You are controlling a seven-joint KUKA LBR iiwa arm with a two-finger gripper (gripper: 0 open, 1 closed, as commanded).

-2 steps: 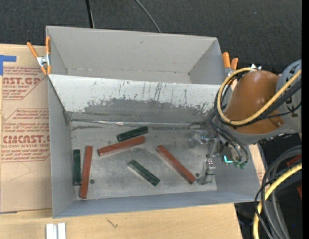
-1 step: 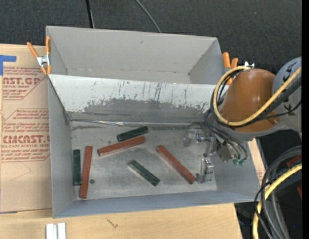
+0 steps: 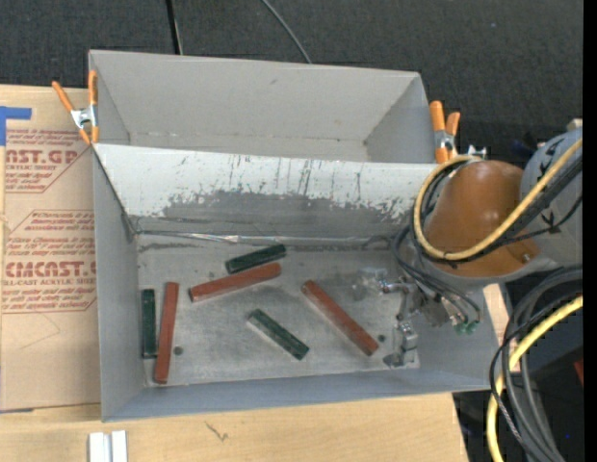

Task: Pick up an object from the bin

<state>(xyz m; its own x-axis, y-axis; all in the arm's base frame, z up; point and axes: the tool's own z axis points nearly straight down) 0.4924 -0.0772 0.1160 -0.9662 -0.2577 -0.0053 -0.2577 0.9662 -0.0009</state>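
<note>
My gripper (image 3: 404, 340) is low in the bin's right front corner, under the arm's orange cover. Just to its left lies a long red bar (image 3: 339, 317), set diagonally with its lower end close to the gripper. I see nothing held in the gripper. Further left, a short dark green bar (image 3: 276, 334) lies on the floor of the bin, also diagonal.
A second red bar (image 3: 235, 282) and a green bar (image 3: 256, 258) lie near the back wall. At the left wall a green bar (image 3: 147, 322) and a red bar (image 3: 167, 332) lie side by side. The bin's right wall is close to the gripper.
</note>
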